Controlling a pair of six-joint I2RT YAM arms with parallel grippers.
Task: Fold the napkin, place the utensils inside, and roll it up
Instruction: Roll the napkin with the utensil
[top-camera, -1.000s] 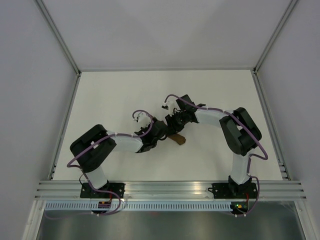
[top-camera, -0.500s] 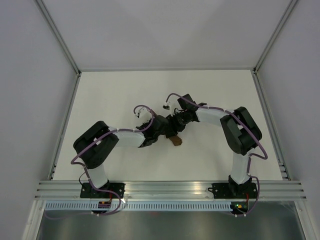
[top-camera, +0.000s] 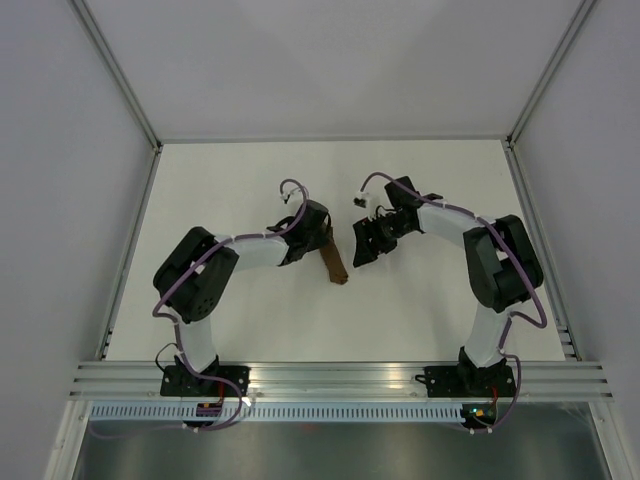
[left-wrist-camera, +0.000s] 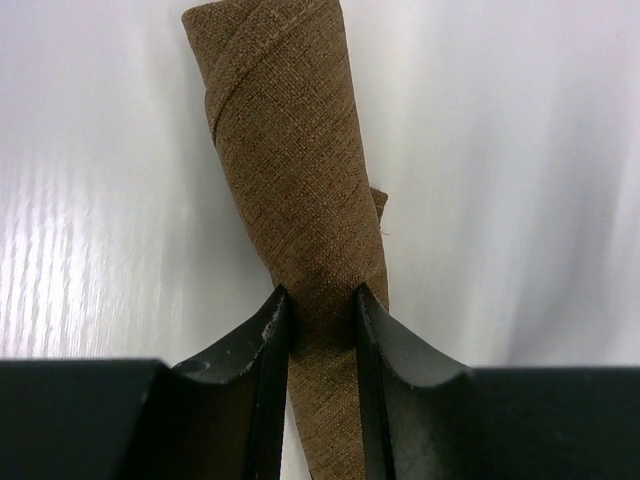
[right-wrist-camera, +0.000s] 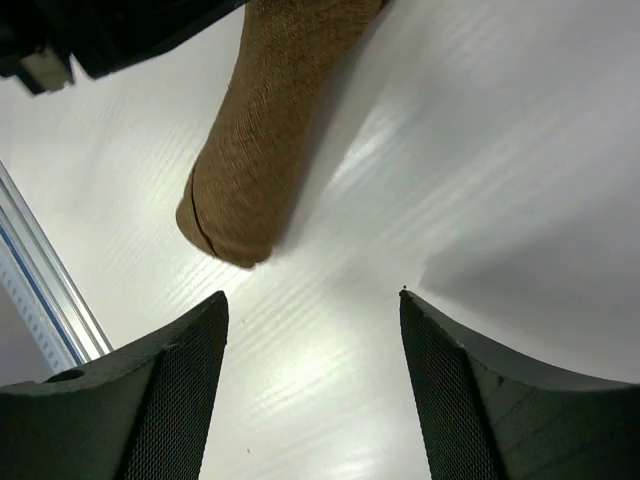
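Observation:
The brown napkin lies on the white table as a tight roll, pointing from my left gripper toward the near edge. My left gripper is shut on the roll's far part. In the left wrist view both fingers press the napkin from either side at the left gripper. My right gripper stands open just to the right of the roll, apart from it. The right wrist view shows the napkin's round end ahead of the empty right gripper. The utensils are hidden.
White enclosure walls stand on three sides of the table. An aluminium rail runs along the near edge, and also shows as the rail in the right wrist view.
My left gripper has closed on the rolled napkin and swung it so that it points toward the near edge. My right gripper has opened, let go and drawn back to the right.

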